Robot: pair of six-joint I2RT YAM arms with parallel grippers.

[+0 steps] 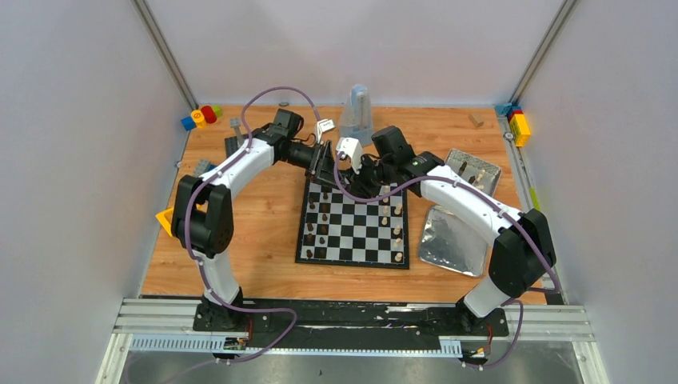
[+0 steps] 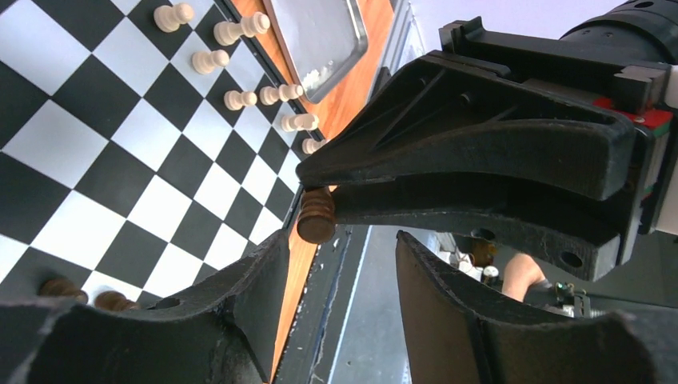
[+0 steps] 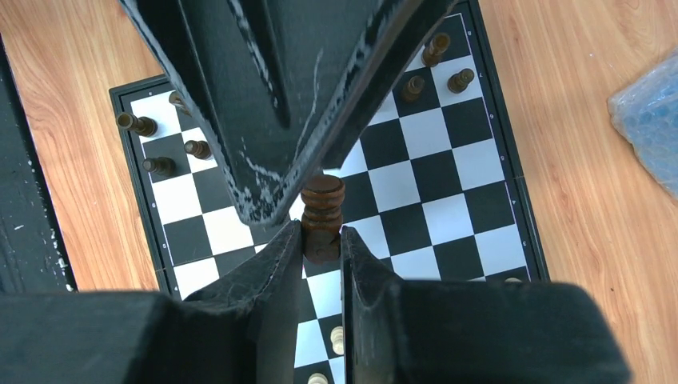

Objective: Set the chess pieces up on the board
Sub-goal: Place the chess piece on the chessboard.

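The board (image 1: pixel 354 232) lies mid-table with dark chess pieces (image 1: pixel 313 220) along its left side and pale ones (image 1: pixel 396 224) along its right. Both arms meet above its far edge. My right gripper (image 3: pixel 322 236) is shut on a dark brown chess piece (image 3: pixel 323 204), which sticks out past its fingertips. My left gripper (image 2: pixel 342 240) faces it, open, with that same piece (image 2: pixel 317 216) just ahead of its fingertips and not between them. Dark pieces (image 3: pixel 136 124) and pale ones (image 2: pixel 240 28) stand on the board (image 2: pixel 96 136) below.
A metal tray (image 1: pixel 472 172) holding a few pieces and a second silver tray (image 1: pixel 452 236) lie right of the board. Coloured blocks (image 1: pixel 201 116) sit at the back left, more blocks (image 1: pixel 518 124) at the back right. A clear container (image 1: pixel 357 112) stands behind the grippers.
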